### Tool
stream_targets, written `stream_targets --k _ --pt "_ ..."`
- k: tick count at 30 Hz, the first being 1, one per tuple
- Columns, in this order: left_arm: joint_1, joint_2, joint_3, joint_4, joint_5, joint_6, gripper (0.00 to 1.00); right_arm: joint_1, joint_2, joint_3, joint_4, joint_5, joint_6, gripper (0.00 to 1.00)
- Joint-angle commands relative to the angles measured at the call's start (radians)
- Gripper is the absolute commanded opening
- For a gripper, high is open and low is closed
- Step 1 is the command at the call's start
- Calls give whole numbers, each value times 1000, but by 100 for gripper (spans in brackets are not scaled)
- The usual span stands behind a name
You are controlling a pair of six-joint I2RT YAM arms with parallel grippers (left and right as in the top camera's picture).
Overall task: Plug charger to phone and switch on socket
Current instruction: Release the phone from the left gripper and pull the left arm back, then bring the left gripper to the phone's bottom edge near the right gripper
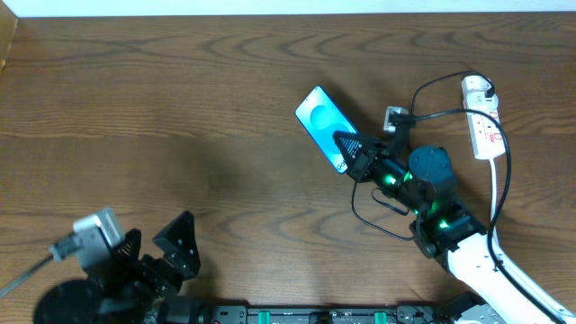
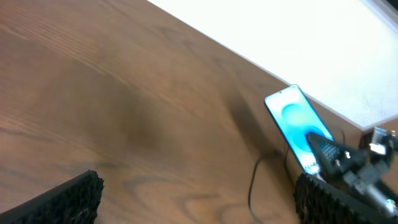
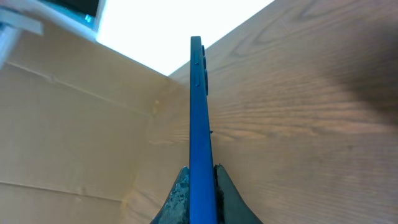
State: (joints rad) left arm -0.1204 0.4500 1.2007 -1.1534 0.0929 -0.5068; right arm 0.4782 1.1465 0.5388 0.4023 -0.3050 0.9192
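With right tool (image 3: 202,182) clamped on phone (image 1: 319,120) at 11 o'clock, hold steady and guide charger (image 1: 445,112) tip in from 5 o'clock.

A dark brown table (image 1: 180,108) with bold wood grain fills the overhead view. Beyond its far edge, at 12 o'clock, runs a bright white band (image 1: 270,7), washed out so that wall or floor cannot be told. At 10 o'clock a tan, cardboard-like panel (image 1: 7,40) borders the tabletop.
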Motion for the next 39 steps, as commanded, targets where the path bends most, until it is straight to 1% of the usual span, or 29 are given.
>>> stream_targets --k 1,4,6,8,10,11,13,15,17,19,22,24,27,30,33,35,39 --pt "0 -68 -147 31 -79 -105 98 -26 10 -33 60 -38 88 1" --pt "0 -103 -307 131 -79 -224 98 -35 12 -37 58 -46 90 1" --pt "-1 -97 -419 244 -56 -320 98 -38 12 -37 63 -47 90 1" --pt "0 -80 -540 437 57 -391 98 -39 12 -37 63 -47 90 1" --pt "-1 -44 -660 687 217 -443 98 -39 12 -37 62 -50 90 1" --pt "0 -15 -714 810 284 -489 98 -39 12 -37 62 -55 90 1" --pt "0 60 -803 1012 375 -610 98 -39 12 -37 62 -66 90 1" --pt "0 153 -859 1160 445 -724 98 -39 12 -37 61 -68 90 1" --pt "0 246 -886 1290 521 -784 98 -39 12 -37 61 -68 91 1" --pt "-1 357 -889 1458 620 -822 98 -39 12 -37 62 -67 103 1" --pt "-1 553 -889 1805 767 -916 98 -39 18 -37 66 -63 161 1" --pt "-1 679 -889 1980 824 -1003 98 -39 27 -37 67 -60 212 1" --pt "-1 848 -889 2160 880 -1091 98 -39 43 -37 70 -61 270 1" --pt "-4 974 -889 2312 911 -1155 98 -39 64 -37 70 -61 305 1" --pt "-18 1045 -889 2431 905 -1175 98 -38 86 -37 76 -61 343 1" --pt "-27 1067 -889 2458 896 -1177 99 -37 98 -37 81 -66 367 1" --pt "-37 1070 -889 2457 864 -1211 99 -15 103 -37 82 -68 408 1"
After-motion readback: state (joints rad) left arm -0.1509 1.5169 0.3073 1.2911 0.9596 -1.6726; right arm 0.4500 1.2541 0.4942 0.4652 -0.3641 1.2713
